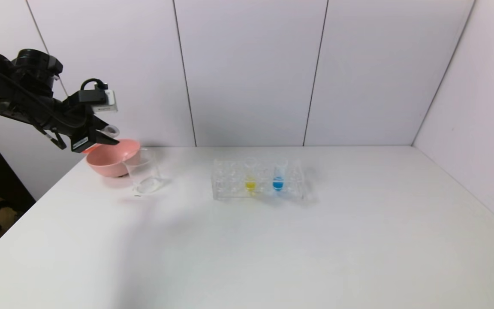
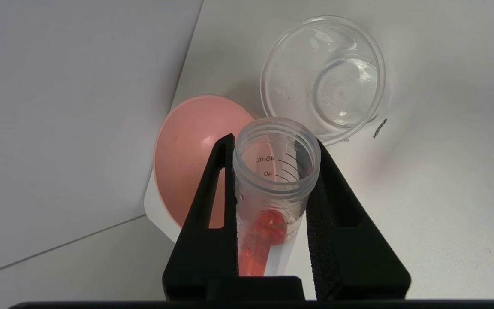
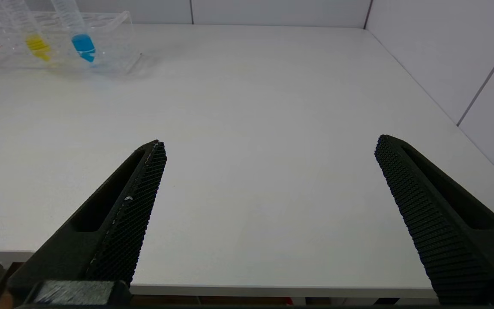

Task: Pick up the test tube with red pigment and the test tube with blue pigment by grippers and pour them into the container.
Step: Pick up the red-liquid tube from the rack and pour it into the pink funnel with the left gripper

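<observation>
1. The slim clear plastic test tube with red pigment [image 2: 272, 189] is looking glossy between the left gripper's [image 2: 272, 143] matt black fingers.
2. Beyond them, the clear glass container [image 2: 324, 79] and smooth pink bowl [image 2: 187, 146] are gleaming.
3. The right gripper's [image 3: 268, 148] black pads [image 3: 144, 189] are showing rough mesh texture.

the left hand [image 2: 272, 141] is black and grips a clear test tube with red pigment [image 2: 268, 206], its liquid orange-red. the bowl [image 1: 112, 161] is pink. the container [image 1: 144, 171] is clear glass. in the clear rack [image 1: 257, 180] stand a yellow-filled tube [image 1: 250, 176] and the test tube with blue pigment [image 1: 278, 175] (bright blue). the right hand [image 3: 268, 214] is black with dotted pads, over a white surface [image 1: 272, 240].
</observation>
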Tool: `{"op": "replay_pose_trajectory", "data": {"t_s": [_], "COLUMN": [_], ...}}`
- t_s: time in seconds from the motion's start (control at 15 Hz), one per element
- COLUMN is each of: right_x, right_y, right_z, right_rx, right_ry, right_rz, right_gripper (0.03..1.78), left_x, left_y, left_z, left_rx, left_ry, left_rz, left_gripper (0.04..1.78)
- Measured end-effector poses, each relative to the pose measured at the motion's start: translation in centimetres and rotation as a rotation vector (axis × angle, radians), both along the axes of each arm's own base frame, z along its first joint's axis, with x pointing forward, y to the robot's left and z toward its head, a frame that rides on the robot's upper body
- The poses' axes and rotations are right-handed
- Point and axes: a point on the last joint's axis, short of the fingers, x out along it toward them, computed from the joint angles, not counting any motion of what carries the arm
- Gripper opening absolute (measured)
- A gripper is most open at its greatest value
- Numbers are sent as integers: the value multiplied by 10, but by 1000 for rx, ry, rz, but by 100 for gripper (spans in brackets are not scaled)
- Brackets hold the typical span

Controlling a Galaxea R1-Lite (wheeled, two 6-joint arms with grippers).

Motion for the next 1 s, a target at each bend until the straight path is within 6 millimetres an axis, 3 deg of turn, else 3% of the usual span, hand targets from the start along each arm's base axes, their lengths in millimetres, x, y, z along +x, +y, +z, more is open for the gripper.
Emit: {"op": "replay_pose_trajectory", "data": {"t_s": [1.0], "right_x": [0], "right_y": [0], "right_z": [0], "right_rx": [0], "right_ry": [0], "right_rz": [1], "right_gripper": [177], "left_x": [3], "left_y": [-7], "left_z": [-1], "left_rx": [50], "left_ry": [1], "left_rz": [26], "left_gripper": [47]}}
